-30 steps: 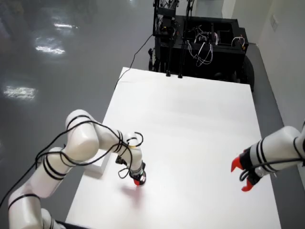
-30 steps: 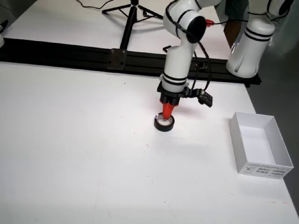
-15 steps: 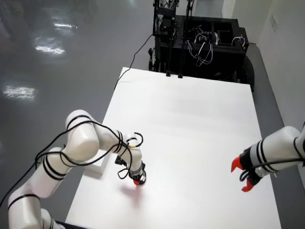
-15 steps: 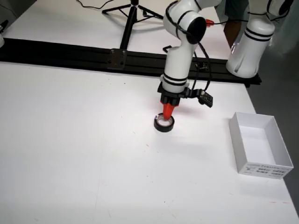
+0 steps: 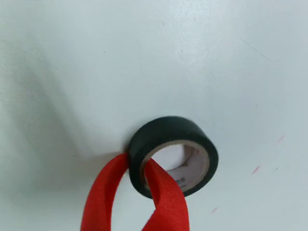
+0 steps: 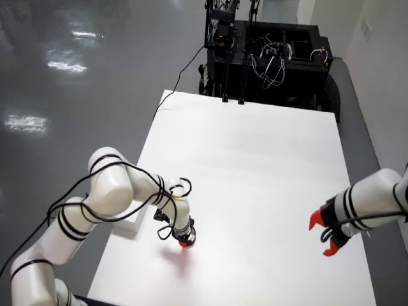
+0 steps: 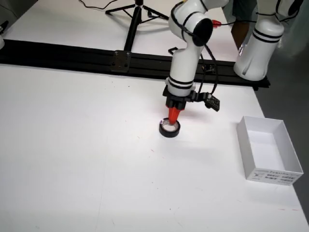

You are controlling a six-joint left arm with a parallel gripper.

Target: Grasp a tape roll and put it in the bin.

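Two red fingers [image 5: 166, 197] reach down at the black tape roll [image 5: 173, 155], low in the middle of the close view. One finger sits inside the hole and one sits outside, so my gripper [image 5: 137, 192] is pinching the roll's wall between them. I think that is the easy way to hold a ring. The roll lies flat on the white table [image 7: 72, 159], touching it, near the middle of the side view. The white bin [image 7: 268, 152] waits open at the right edge, well apart. Next I would lift and carry it there.
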